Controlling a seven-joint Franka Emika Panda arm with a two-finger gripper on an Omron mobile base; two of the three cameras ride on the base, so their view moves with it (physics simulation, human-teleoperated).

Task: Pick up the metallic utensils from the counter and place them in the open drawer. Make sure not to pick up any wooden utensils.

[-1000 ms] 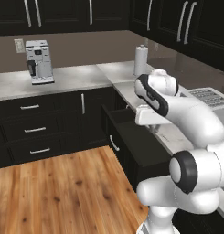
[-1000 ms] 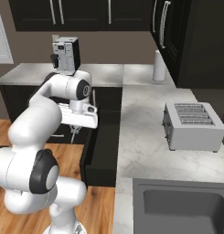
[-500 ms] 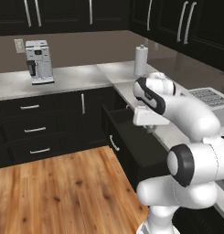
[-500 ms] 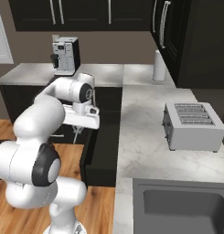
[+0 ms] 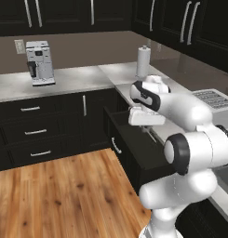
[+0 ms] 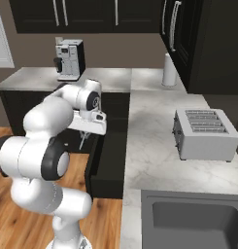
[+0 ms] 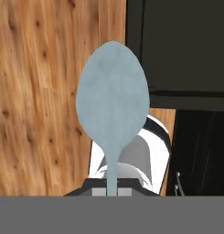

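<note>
One spoon (image 7: 112, 109) stands pinched by its handle between the closed tips of the gripper (image 7: 112, 191), bowl pointing away from the hand, a grip that suits carrying it for release. Beyond the spoon lie the wooden floor (image 7: 54, 91) and the open black drawer (image 5: 134, 144), the hand hanging over the drawer's front edge.

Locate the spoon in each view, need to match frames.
Left base view: spoon, thin sliver under the gripper, right of centre.
Right base view: left of centre, hanging beside the open drawer.
Hand view: centre, large, bowl up.
Shared landmark: the black drawer.
</note>
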